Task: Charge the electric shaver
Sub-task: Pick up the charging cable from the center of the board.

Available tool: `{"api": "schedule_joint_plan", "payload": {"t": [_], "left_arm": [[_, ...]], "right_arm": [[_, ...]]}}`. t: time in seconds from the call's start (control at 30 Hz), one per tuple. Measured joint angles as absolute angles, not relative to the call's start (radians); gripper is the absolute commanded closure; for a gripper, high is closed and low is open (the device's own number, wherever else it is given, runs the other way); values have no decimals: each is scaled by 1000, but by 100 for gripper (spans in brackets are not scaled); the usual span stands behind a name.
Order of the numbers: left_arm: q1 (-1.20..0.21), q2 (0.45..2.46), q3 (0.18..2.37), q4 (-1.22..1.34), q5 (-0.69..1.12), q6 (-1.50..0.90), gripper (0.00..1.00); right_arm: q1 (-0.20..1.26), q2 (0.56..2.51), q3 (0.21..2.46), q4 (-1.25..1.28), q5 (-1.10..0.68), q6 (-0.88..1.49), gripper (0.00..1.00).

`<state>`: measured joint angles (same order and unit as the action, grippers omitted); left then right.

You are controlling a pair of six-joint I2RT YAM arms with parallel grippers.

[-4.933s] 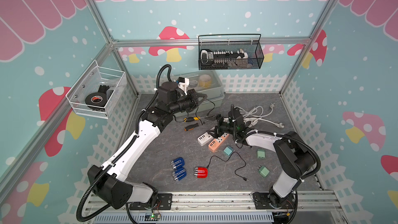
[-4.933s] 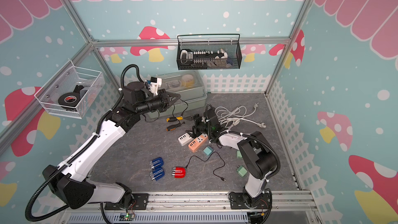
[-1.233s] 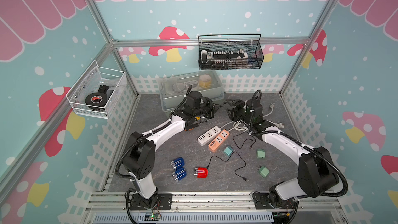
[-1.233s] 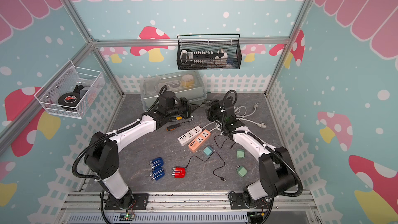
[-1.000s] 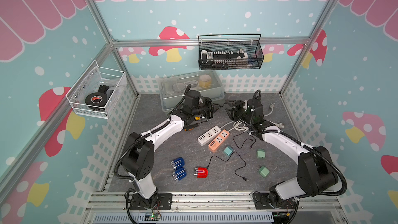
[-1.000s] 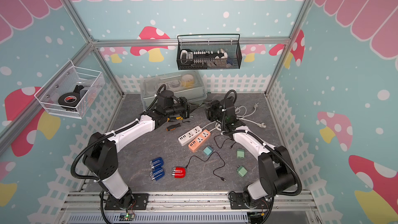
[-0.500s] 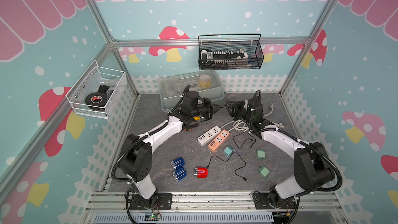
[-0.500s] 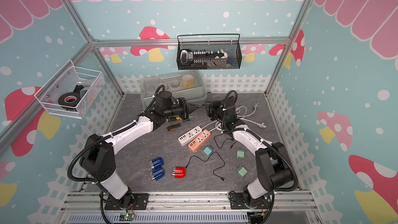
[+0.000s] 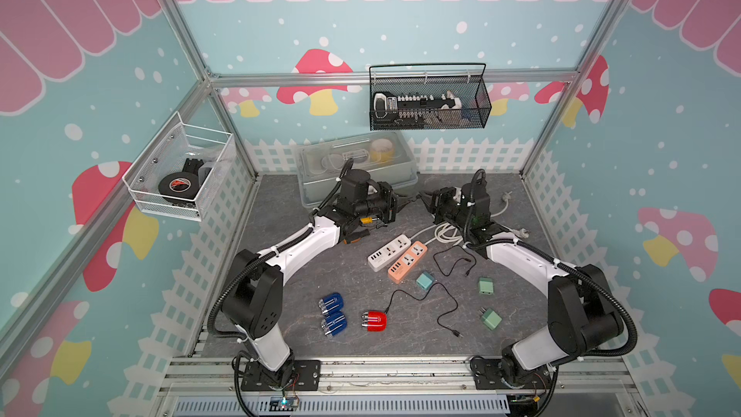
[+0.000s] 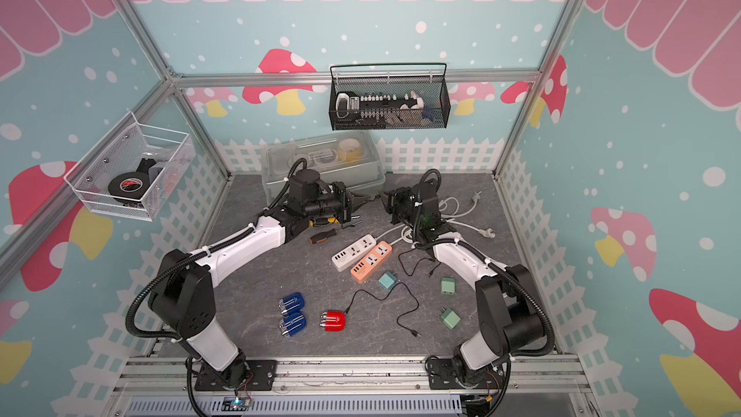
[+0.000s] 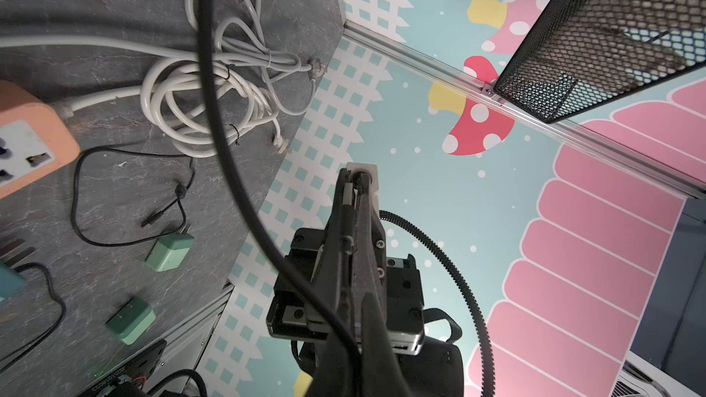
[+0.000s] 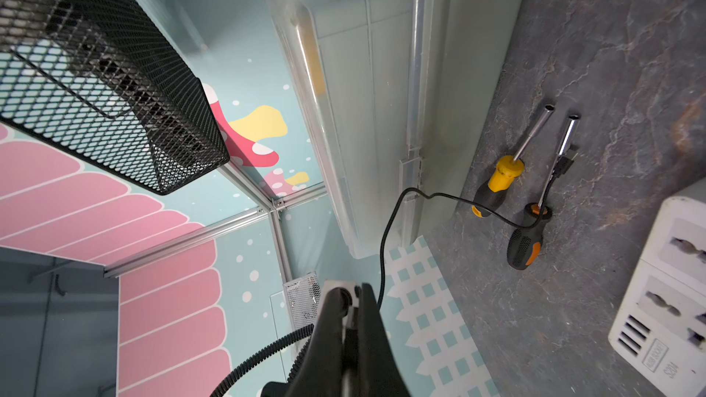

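Note:
The red capsule (image 9: 375, 320) near the table's front, silver-headed, looks like the electric shaver; a black lead (image 9: 445, 290) starts at its end. My left gripper (image 9: 407, 202) and right gripper (image 9: 424, 196) hang tip to tip, a small gap apart, in front of the clear box. The left gripper (image 11: 362, 299) is shut on another black cable (image 11: 229, 169). That cable (image 12: 386, 231) droops to a USB plug (image 12: 565, 164) lying by the screwdrivers. My right gripper (image 12: 349, 294) is shut; the cable passes behind its fingers, and what they pinch is hidden.
Two blue capsules (image 9: 331, 303) lie beside the red one. White (image 9: 389, 252) and orange (image 9: 407, 260) power strips, a teal charger (image 9: 424, 280), two green chargers (image 9: 486, 286), coiled white cords (image 9: 449, 230), screwdrivers (image 12: 496, 181), the clear box (image 9: 357, 166), a black wall basket (image 9: 429, 102).
The right jaws have closed over the last second. Since the earlier pictures, the right gripper has moved toward the back and the left has come down. Earlier, the left arm was raised with the cable and the right was low by the strips.

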<state>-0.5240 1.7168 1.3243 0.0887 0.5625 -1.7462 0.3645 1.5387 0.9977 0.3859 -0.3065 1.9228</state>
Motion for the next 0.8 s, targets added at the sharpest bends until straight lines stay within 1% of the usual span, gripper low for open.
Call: {"api": "schedule_joint_plan", "payload": {"t": [0.13, 0.17, 0.23, 0.3, 0.37, 0.4, 0.43, 0.6, 0.8], "left_arm": [[-524, 1717, 1316, 90, 562, -1746, 100], [-524, 1717, 1313, 90, 562, -1746, 97], [-524, 1717, 1310, 91, 562, -1746, 87], [-524, 1717, 1309, 94, 561, -1746, 80], [-525, 1717, 1307, 100, 556, -1750, 64], [-526, 1717, 1306, 105, 552, -1752, 58], [-528, 1717, 1306, 109, 548, -1752, 55], [-554, 1725, 1306, 147, 532, -1758, 56], [-576, 1772, 1308, 200, 510, -1776, 65]], "right_arm": [[364, 1538, 997, 388, -302, 1924, 100], [364, 1536, 995, 390, -299, 1924, 100], [364, 1531, 988, 395, -290, 1925, 100], [364, 1525, 977, 404, -279, 1928, 100], [364, 1522, 969, 414, -269, 1933, 100], [364, 1521, 968, 414, -265, 1935, 100], [364, 1521, 968, 416, -259, 1938, 100], [367, 1520, 967, 429, -233, 1950, 100], [374, 1516, 966, 441, -210, 1966, 100]]}}
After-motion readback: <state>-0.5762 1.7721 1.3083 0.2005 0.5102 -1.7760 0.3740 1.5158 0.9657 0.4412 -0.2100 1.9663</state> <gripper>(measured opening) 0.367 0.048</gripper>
